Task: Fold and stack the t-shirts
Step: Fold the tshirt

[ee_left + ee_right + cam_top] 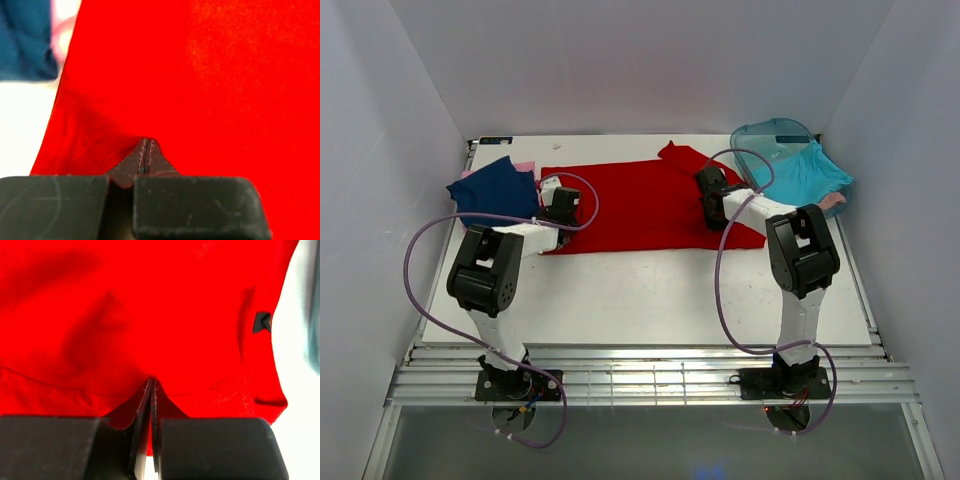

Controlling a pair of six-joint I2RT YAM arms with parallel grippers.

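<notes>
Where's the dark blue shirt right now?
In the overhead view, the dark blue shirt lies far left, just beside the spread red shirt's left edge, with pink cloth peeking out behind it.

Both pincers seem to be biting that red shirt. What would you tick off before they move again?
1. Left pincer shut on the red t-shirt: ok, the cloth puckers at its tips.
2. Right pincer shut on the same shirt: ok.
3. Shirt spread out on the table: ok, only slight wrinkles.
4. Navy t-shirt apart from the red one: cannot tell, their edges lie very close.
5. Right arm's cable free of the teal tub: cannot tell, it loops across the tub in the top view.
</notes>
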